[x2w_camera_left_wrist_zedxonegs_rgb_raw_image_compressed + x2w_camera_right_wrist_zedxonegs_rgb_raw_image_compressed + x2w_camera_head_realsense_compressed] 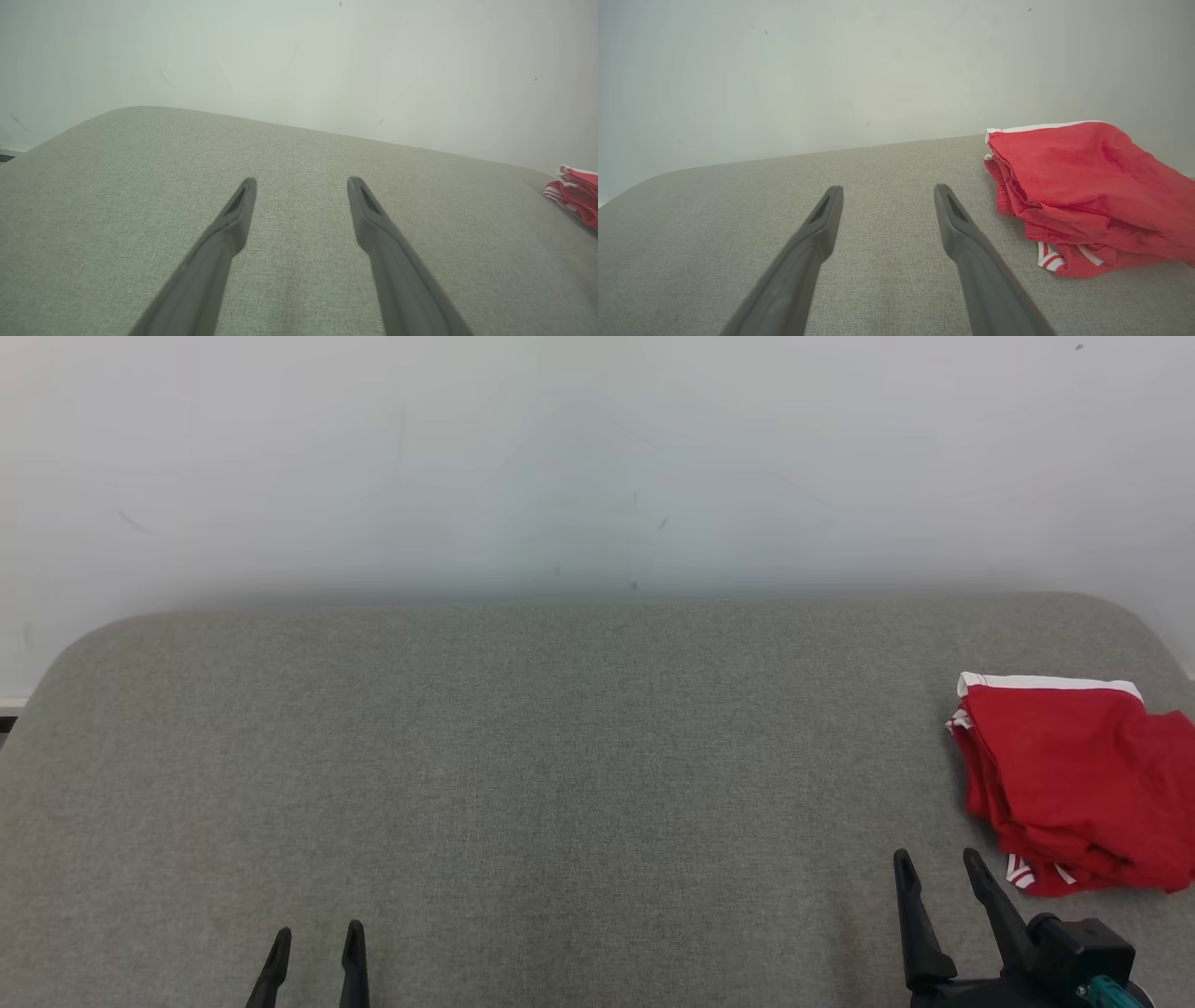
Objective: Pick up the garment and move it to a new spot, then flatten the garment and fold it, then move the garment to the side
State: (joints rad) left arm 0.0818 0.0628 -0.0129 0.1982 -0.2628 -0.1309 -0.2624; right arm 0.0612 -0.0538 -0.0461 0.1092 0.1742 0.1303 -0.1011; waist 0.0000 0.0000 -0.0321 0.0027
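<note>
Dark fingers of the left gripper [318,931] are seen at the lower left of the head view. They are held apart, and nothing is caught between them. In the left wrist view, its 2 fingers [233,219] are shown spread wide above bare grey cloth.

The right gripper [935,855] is found at the lower right of the head view. It is likewise opened wide and nothing is held in it. Its tips are placed just beside the near left corner of the garment [1074,775], and only bare grey cloth is seen between them. In the right wrist view the garment is seen to the right of the fingers, near them but apart. Neither gripper's fingers rest on the cloth.

The garment is red, with a white band along its far edge and white stripes at its near edge. It is folded into a compact stack of several layers. It is laid at the right end of the grey padded surface [560,756], and its right side is cut off by the edge of the head view. A pale wall [597,457], marked by a few small dark specks, is seen behind the surface.
</note>
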